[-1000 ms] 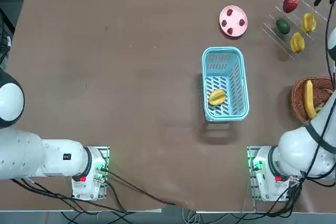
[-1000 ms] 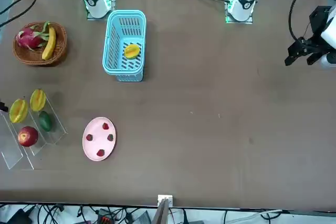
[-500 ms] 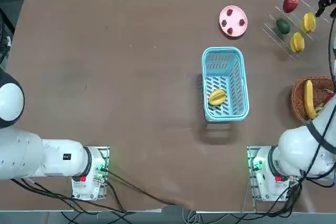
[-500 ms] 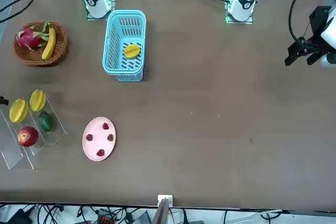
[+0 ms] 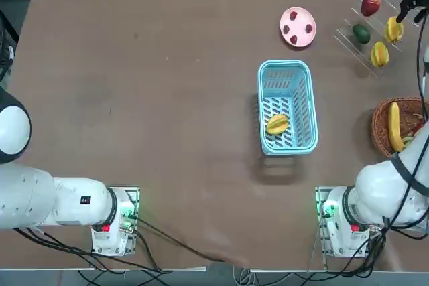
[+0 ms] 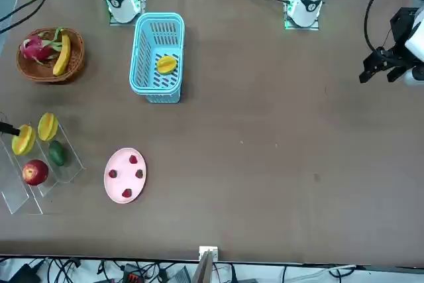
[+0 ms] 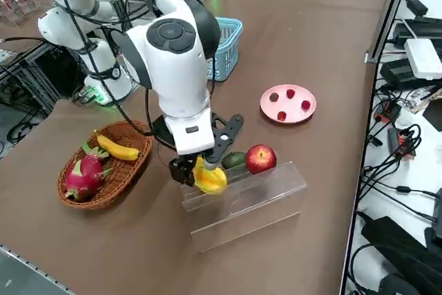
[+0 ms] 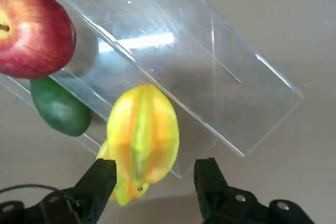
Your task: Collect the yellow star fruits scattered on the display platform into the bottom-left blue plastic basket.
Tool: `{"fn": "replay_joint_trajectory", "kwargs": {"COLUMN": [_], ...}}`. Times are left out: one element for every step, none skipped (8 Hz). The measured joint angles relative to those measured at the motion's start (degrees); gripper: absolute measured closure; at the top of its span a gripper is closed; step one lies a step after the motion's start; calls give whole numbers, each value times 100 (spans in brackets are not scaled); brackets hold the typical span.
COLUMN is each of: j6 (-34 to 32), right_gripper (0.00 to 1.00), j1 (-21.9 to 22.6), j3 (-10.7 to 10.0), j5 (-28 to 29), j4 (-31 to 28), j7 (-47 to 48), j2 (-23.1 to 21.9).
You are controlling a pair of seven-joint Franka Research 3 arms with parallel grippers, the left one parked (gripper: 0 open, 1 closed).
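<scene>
Two yellow star fruits [image 5: 394,29] [image 5: 379,53] sit on the clear display platform [image 5: 355,50] at the far right. A third star fruit [image 5: 277,124] lies in the blue plastic basket [image 5: 287,72]. My right gripper [image 7: 204,160] is open and hangs right at the upper star fruit [image 7: 210,178]. In the wrist view the gripper [image 8: 154,179] has one finger on either side of that fruit [image 8: 143,135], with small gaps to it. The other star fruit [image 8: 114,191] peeks out beneath it. The front view shows only a black fingertip [image 6: 6,128] beside the fruit [image 6: 24,140].
A red apple [image 5: 370,5] and a green fruit [image 5: 361,33] share the platform. A round wicker basket [image 5: 381,132] with a banana stands near the right arm. A pink plate [image 5: 297,18] holding small red pieces sits beyond the blue basket.
My right gripper has come in over the platform and down to the upper star fruit. The fruits have not moved.
</scene>
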Motion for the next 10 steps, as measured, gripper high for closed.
{"fn": "replay_joint_trajectory", "kwargs": {"j6": [74,122,164,189,198,198,198,200,237,317], "right_gripper": [10,10,11,14,15,22,26,39,39,39], "j1": [0,0,0,0,0,1,3,4,4,4], "j3": [2,6,10,13,14,15,17,18,18,18], "j5": [0,0,0,18,154,279,318,335,340,342], "j4": [-76,-130,-154,-163,-172,-181,-197,-217,-220,-220], "j7": [0,0,0,2,6,6,6,6,6,6], "j2": [7,7,9,14,15,15,16,27,53,91]}}
